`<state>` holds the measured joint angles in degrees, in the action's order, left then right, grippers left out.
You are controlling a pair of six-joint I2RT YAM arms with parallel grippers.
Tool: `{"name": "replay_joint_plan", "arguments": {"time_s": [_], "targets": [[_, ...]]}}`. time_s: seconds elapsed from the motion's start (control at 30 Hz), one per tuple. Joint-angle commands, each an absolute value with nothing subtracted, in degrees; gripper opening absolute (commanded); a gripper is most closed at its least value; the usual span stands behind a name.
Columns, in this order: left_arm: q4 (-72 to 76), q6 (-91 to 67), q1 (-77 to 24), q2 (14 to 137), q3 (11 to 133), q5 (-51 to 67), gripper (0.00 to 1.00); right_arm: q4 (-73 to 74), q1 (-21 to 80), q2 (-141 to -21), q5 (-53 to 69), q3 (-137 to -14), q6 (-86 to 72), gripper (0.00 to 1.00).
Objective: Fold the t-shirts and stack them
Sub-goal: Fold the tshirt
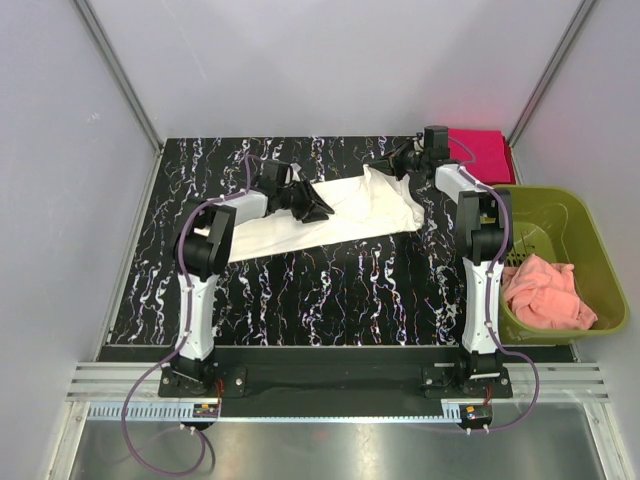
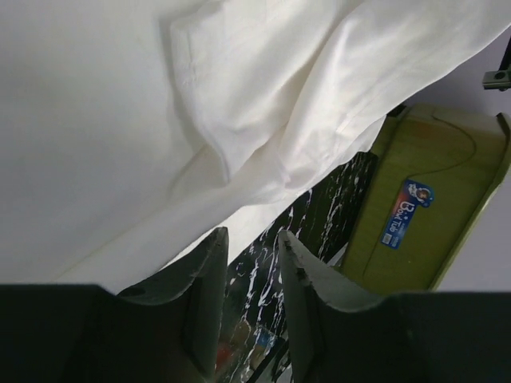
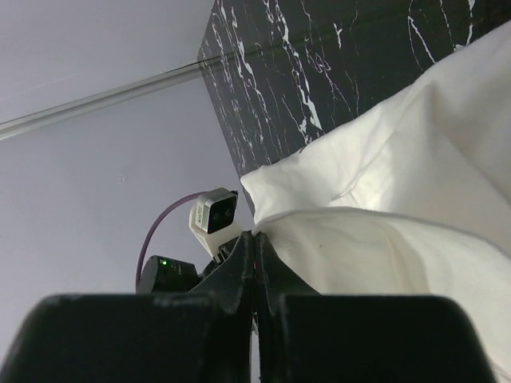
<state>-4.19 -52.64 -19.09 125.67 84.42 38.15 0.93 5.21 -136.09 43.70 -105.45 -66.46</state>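
The cream-white t-shirt [image 1: 330,215] lies in a long, partly folded band across the middle of the black marbled table [image 1: 340,290]. No print shows. My right gripper [image 1: 388,167] is shut on its far edge and lifts it into a small peak; in the right wrist view the cloth [image 3: 399,239] meets the closed tips [image 3: 255,235]. My left gripper [image 1: 316,208] is over the shirt's middle. In the left wrist view it [image 2: 251,235] is open and empty beside the cloth [image 2: 239,104]. The magenta-red t-shirt [image 1: 482,152] lies folded at the back right corner.
An olive-green basket [image 1: 600,250] stands at the table's right edge and holds a salmon-pink cloth [image 1: 545,295]; its labelled side shows in the left wrist view [image 2: 423,207]. Grey walls close in the back and sides. The left arm's camera [image 3: 214,211] shows beyond my right fingertips.
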Motion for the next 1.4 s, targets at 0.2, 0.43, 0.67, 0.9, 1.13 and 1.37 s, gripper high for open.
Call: {"name": "replay_joint_plan", "arguments": {"time_s": [0.2, 0.43, 0.67, 0.9, 1.13, 1.37], "targets": [[7.3, -63.5, -18.7, 130.9, 89.1, 41.2, 0.33, 1.4, 5.4, -135.4, 46.1, -107.6, -64.9, 0.0], [5.4, -65.2, -17.4, 132.1, 88.7, 38.9, 0.32, 6.1, 4.0, -135.3, 45.1, -107.8, -60.8, 0.03], [3.5, -66.4, -16.7, 133.2, 91.0, 37.4, 0.32, 19.6, 3.3, -135.7, 40.4, -111.6, -51.4, 0.02], [-7.5, -54.1, -17.9, 125.9, 93.6, 34.4, 0.49, 27.9, 3.3, -135.2, 37.2, -113.9, -43.0, 0.04], [-6.5, -50.1, -23.8, 118.6, 89.0, 28.8, 0.4, 29.6, 3.3, -134.9, 36.7, -114.3, -40.8, 0.04], [-7.4, -52.9, -28.6, 124.1, 92.1, 27.3, 0.4, 28.7, 3.3, -134.2, 37.2, -113.1, -40.6, 0.04]]}}
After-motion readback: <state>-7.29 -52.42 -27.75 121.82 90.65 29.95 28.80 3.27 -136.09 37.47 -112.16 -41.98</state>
